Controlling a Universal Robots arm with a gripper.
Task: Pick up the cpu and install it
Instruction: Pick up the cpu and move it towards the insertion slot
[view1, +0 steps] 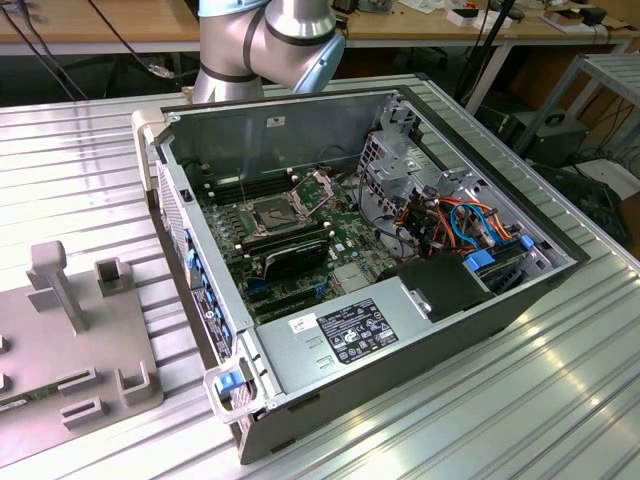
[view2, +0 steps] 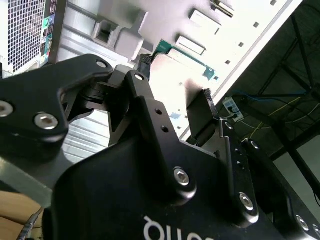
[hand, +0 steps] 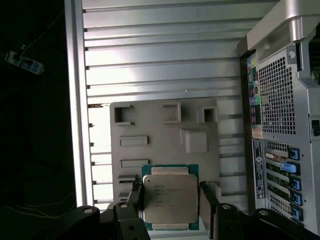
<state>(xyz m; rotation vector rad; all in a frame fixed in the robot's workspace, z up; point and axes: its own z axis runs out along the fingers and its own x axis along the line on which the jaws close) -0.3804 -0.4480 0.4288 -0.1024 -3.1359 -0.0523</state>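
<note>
The cpu, a flat square chip with a dull grey metal top and a green rim, sits between the two black fingers of my gripper. The gripper is shut on its two opposite edges. It hangs over the grey fixture plate and looks lifted clear of it. In the second wrist view the gripper pinches the chip's green edge. The socket on the motherboard inside the open computer case stands with its metal frame hinged up.
The grey plate with posts and slots lies at the exterior view's left on the ribbed metal table. The case's perforated rear panel stands beside the plate. Memory sticks, cables and a drive cage crowd the case.
</note>
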